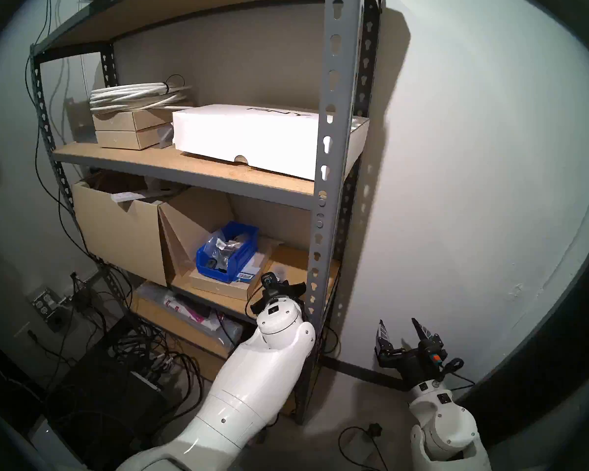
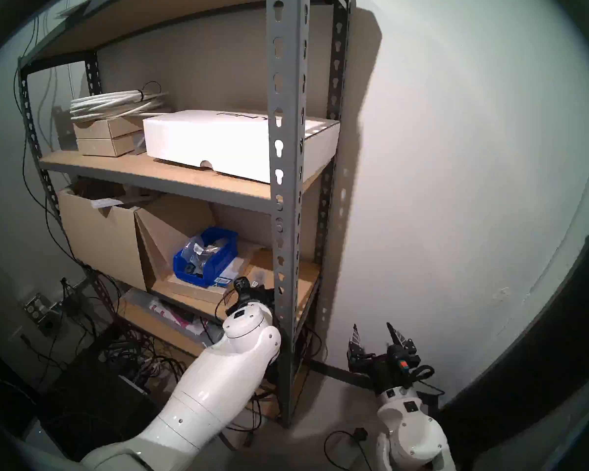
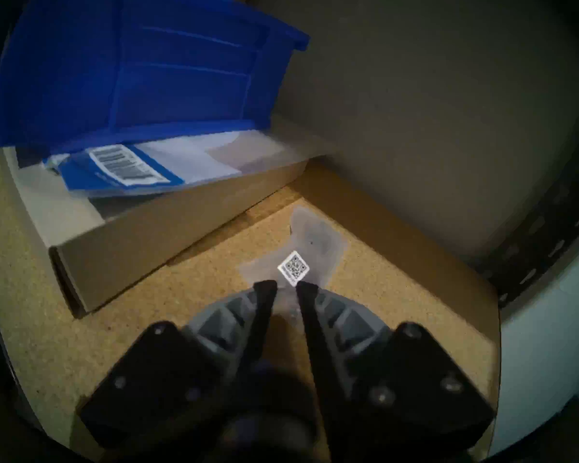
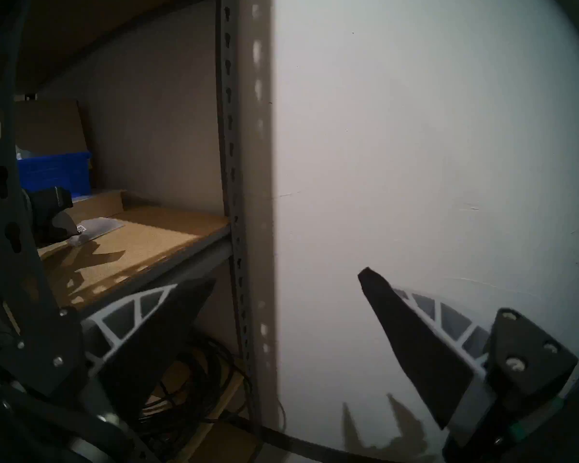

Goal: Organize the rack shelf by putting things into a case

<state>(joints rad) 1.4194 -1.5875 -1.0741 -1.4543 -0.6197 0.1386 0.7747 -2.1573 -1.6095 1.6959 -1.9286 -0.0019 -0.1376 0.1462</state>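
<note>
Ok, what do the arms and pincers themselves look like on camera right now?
Both arms are glossy white, rounded shells with small dark screws. Each wrist ends in black hardware with thin black cables looped beside it. The left pincer has black tapered fingers backed by grey triangular ribbing. The right pincer has the same pointed black fingers with white truss-like ribs, plus an orange and teal mark on its wrist block.

My left arm (image 1: 252,375) stretched forward and up, wrist level, left gripper (image 3: 286,285) low with fingers (image 3: 264,305) nearly closed and a narrow gap between tips, my right arm (image 1: 439,422) low, right gripper (image 1: 402,327) pointing up, fingers spread wide
</note>
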